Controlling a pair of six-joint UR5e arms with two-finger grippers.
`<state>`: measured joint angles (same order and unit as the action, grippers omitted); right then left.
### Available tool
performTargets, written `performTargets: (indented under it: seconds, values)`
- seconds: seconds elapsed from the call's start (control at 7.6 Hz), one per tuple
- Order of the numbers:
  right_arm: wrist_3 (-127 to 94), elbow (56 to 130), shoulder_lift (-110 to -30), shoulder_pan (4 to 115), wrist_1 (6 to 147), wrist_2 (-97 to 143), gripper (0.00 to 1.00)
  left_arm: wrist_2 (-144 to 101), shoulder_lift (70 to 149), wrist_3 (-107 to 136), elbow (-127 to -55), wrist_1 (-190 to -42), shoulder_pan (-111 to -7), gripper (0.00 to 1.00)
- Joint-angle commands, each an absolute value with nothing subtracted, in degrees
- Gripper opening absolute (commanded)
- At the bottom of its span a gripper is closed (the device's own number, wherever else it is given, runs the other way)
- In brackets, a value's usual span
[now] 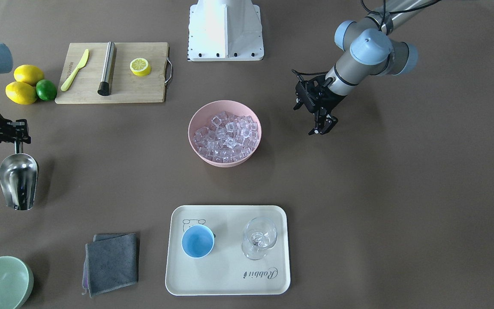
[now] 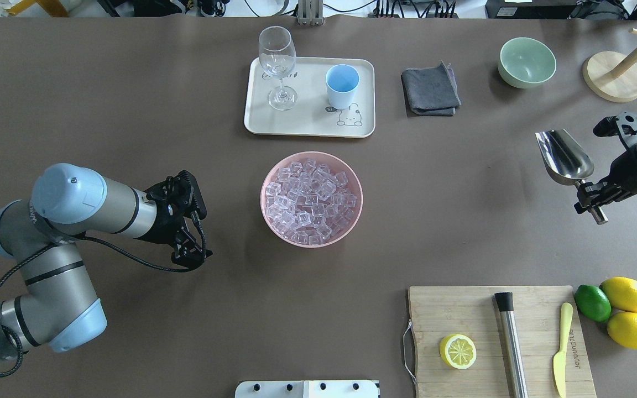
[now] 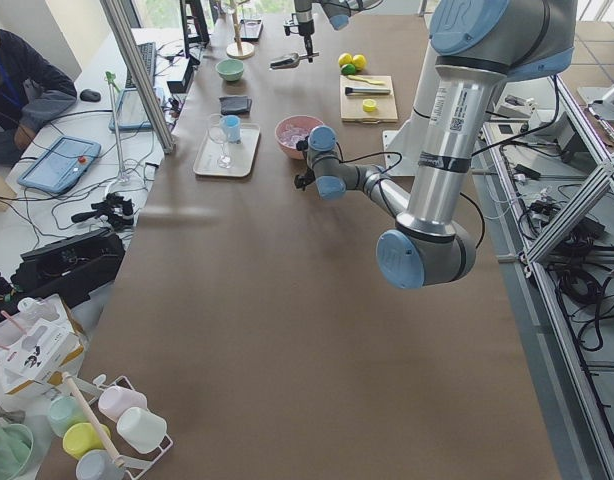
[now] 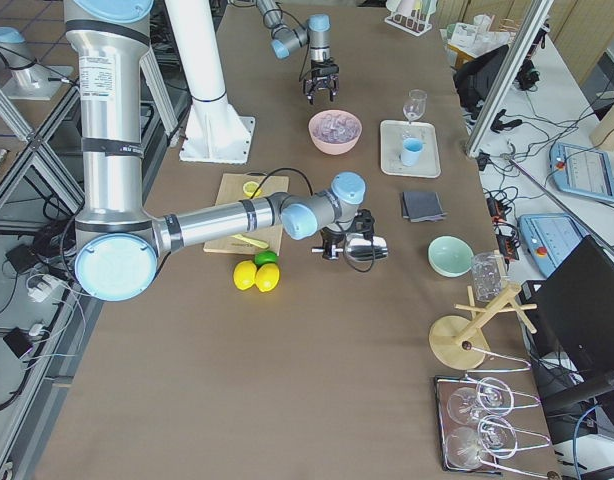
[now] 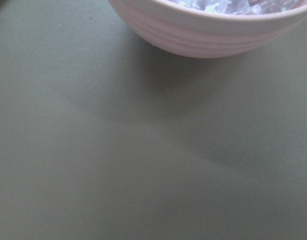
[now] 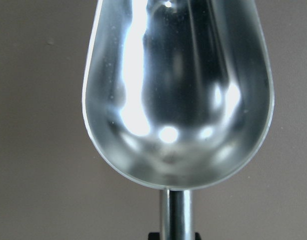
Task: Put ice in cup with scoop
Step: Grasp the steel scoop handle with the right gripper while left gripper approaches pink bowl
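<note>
Brown tabletop, lab benches and cables beyond its far edge. Right pincer (image 2: 588, 194) is clamped on the handle of the scoop (image 2: 564, 157), out by the tabletop's right end. The trough opens upward and points toward the far edge, and the right wrist view shows it bare, no cubes in it. The offset shadow suggests it's held clear of the surface, though I can't be sure. Gripping at the handle end keeps the fingers out of the trough and leaves its whole mouth free to dig.

Ice (image 2: 310, 199) is all heaped in the pink bowl (image 2: 264, 204) at mid-tabletop, well apart from the scoop. Cup (image 2: 342, 85) stands upright on the cream tray (image 2: 307, 124) toward the far edge, just behind the bowl and beside the wine glass (image 2: 277, 61). Front view shows the cup empty. Bowl and cup line up closely, so the carry from one to the other should be short.

Left pincer (image 2: 191, 255) hangs spread and holding nothing, just off the bowl's left side. Its wrist camera sees the bowl wall close up — probably parked there to steady the bowl or simply stay clear.

Judgement: scoop is in hand, filling not yet begun. Next move is a swing inward to the bowl, mouth tipped down into the heap.
</note>
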<state>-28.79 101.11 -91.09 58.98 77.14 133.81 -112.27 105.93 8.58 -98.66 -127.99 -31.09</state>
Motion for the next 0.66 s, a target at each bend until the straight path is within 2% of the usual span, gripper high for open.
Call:
performTargets:
  seconds: [0.0, 0.13, 0.39, 0.53]
  values:
    - [-28.7, 114.1, -91.3, 61.3, 86.1, 134.0, 0.0, -107.2, 106.1, 8.6, -99.5, -130.1, -28.4, 0.98]
    - [-28.9, 116.3, -89.8, 61.9, 86.1, 133.5, 0.0, -106.7, 105.6, 8.6, -100.8, -130.3, -28.2, 0.98]
    - [-28.6, 116.5, -82.9, 62.4, 86.7, 132.0, 0.0, -106.5, 105.9, 8.3, -99.2, -137.2, -28.0, 0.98]
    - [-23.1, 116.5, -82.0, 62.0, 86.6, 131.8, 0.0, -106.6, 106.3, 8.3, -99.2, -137.5, -27.9, 0.98]
